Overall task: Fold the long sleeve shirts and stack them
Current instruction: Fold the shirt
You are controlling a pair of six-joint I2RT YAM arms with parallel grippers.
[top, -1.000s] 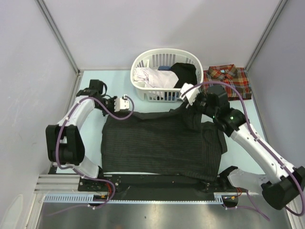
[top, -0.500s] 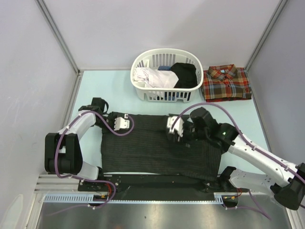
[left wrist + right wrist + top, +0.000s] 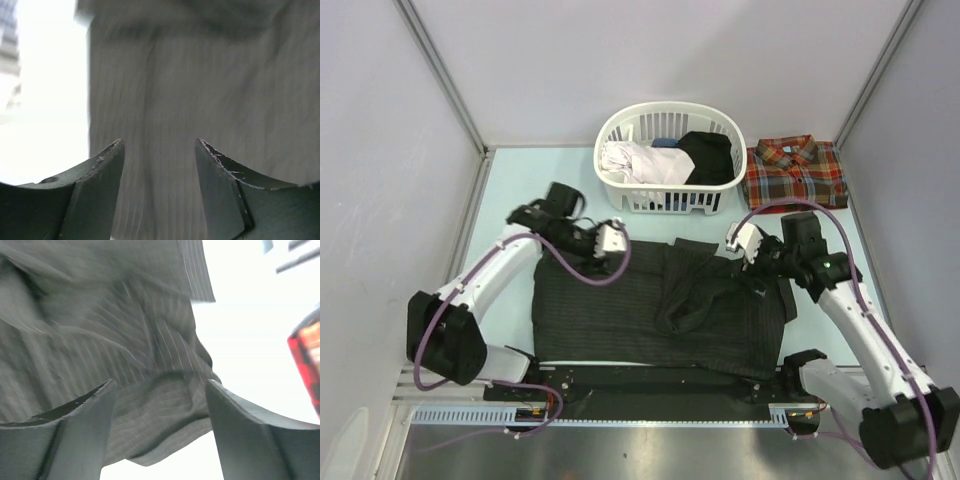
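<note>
The black pinstriped long sleeve shirt (image 3: 605,310) lies spread on the table near the arms, with a bunched fold (image 3: 685,298) at its middle. My left gripper (image 3: 617,240) hovers open over its far left edge; in the left wrist view the striped cloth (image 3: 200,90) fills the space under the left gripper (image 3: 159,150), and nothing is between the fingers. My right gripper (image 3: 736,243) stands open above the far right corner, where a rumpled cloth edge (image 3: 165,405) lies below the right gripper (image 3: 159,390). The plaid long sleeve shirt (image 3: 795,172) lies folded at the back right.
A white laundry basket (image 3: 665,203) with white, blue and black clothes stands at the back centre, just beyond the black shirt. Grey walls close in the pale blue table (image 3: 520,180) on three sides. A metal rail (image 3: 650,425) runs along the near edge.
Both grippers have opened and let go of the black shirt. The right arm swung in over the middle and back to the right, leaving a bunched fold. The left gripper moved right.
</note>
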